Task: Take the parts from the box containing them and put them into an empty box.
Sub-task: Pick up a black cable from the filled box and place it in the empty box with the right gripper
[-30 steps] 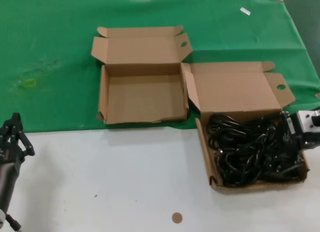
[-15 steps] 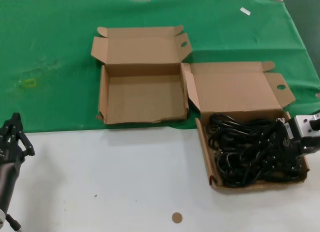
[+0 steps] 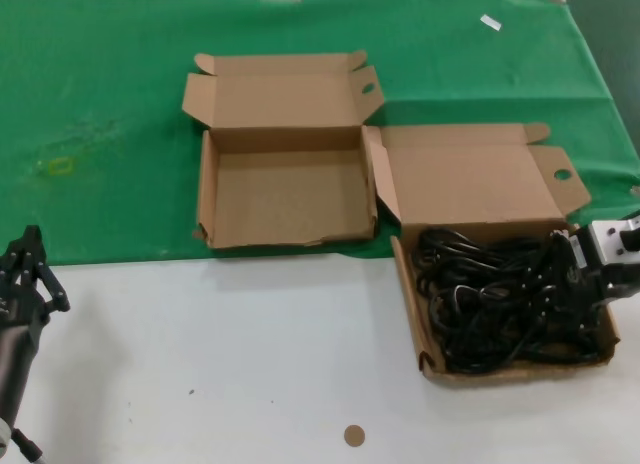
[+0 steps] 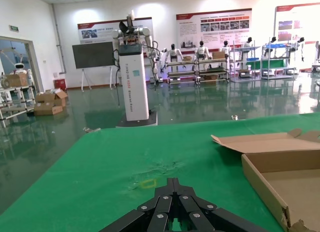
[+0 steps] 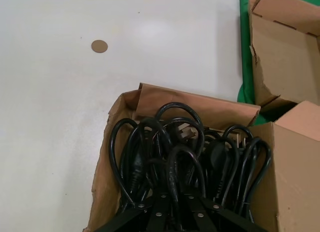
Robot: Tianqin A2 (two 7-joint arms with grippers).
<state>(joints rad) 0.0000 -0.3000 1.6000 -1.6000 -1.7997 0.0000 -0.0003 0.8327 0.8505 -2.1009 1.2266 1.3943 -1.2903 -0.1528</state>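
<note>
Filling the box on the right [image 3: 432, 362], the power cords [image 3: 500, 299] lie in one tangled black heap, loops overlapping, plugs buried among them. That box sits on the white tabletop [image 3: 230, 364] with its lid [image 3: 470, 179] folded back onto the green cloth [image 3: 110, 104]. The right gripper [image 3: 572, 274] is down in the heap at the box's right side; in the right wrist view its fingers [image 5: 150, 217] sit among the loops [image 5: 175, 157], but I cannot tell whether they are clamped on a cord or spread. The empty box [image 3: 285, 196] is to the left and farther back on the cloth, open, nothing in it, just beside the full box's lid. The left gripper [image 3: 25, 274] is parked at the table's near left edge, well apart from both boxes, fingers drawn together in the left wrist view [image 4: 172, 212].

Judgement: the grasp step is in hand, nothing moved over yet. Risks: cords are interlocked, so lifting one bundle likely drags neighbours out or tips the light box. A trailing loop could catch the box wall or the raised lid on the way across. A thin cord may slip from the fingers. A small brown disc [image 3: 354, 435] lies on the table, out of the way.
</note>
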